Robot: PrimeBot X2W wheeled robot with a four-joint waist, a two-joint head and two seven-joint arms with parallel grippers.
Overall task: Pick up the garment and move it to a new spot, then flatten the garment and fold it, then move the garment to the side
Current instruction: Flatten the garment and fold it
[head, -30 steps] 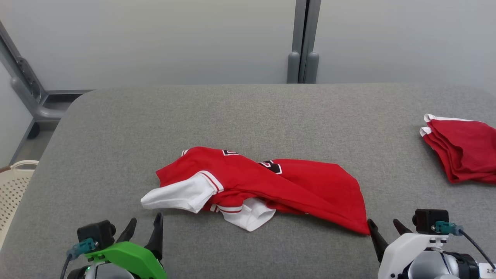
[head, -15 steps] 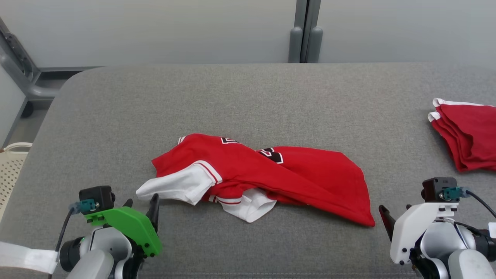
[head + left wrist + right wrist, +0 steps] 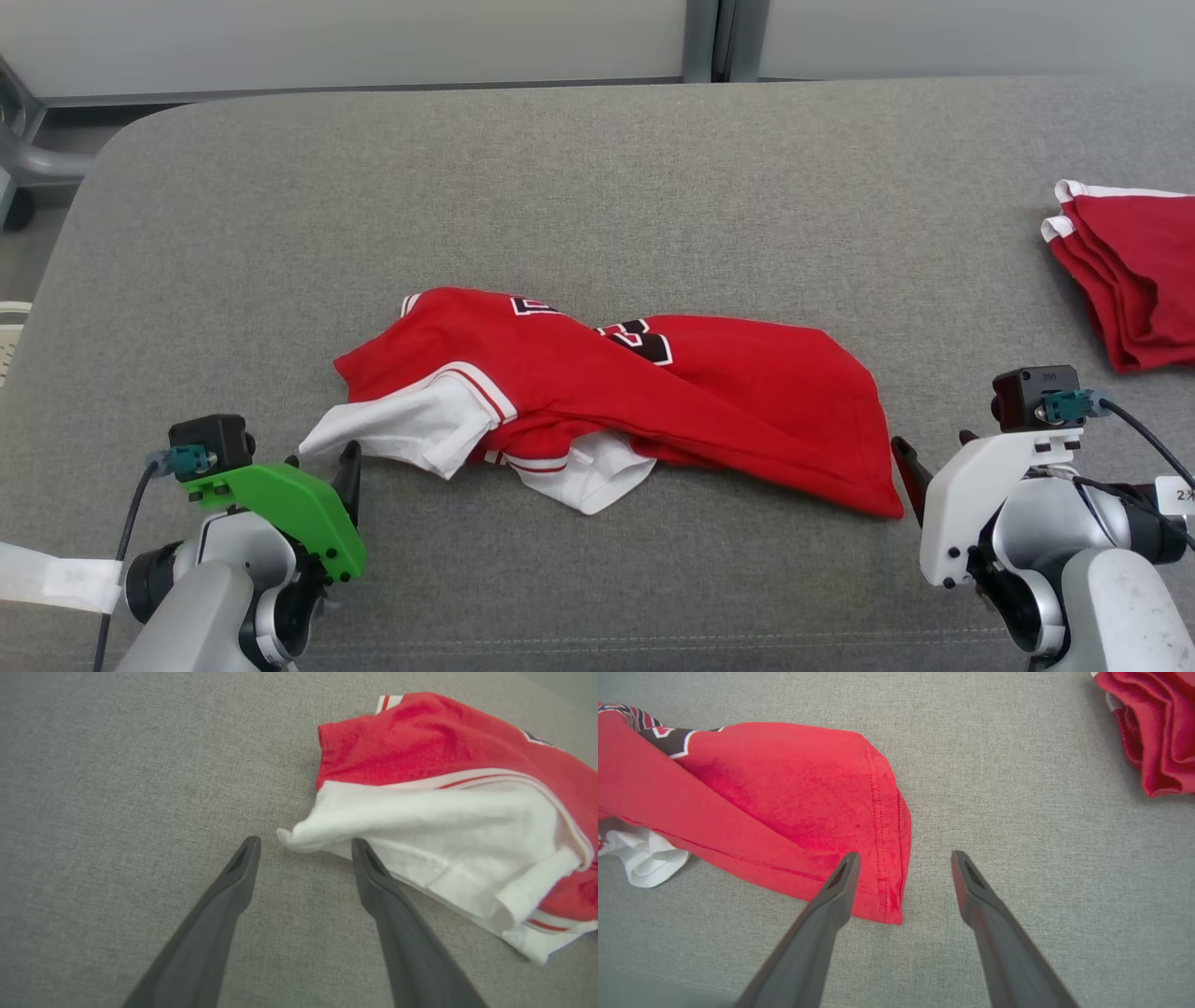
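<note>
Crumpled red garment (image 3: 672, 401) lies mid-frame on the grey desk (image 3: 560, 187); left tool (image 3: 303, 847) and right tool (image 3: 905, 861) both spread, empty.

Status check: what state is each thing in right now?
red and white jersey, crumpled on the gray tabletop
left claw, open, at the white sleeve tip
right claw, open, at the red hem corner
stack of red garments, folded, on the right
</note>
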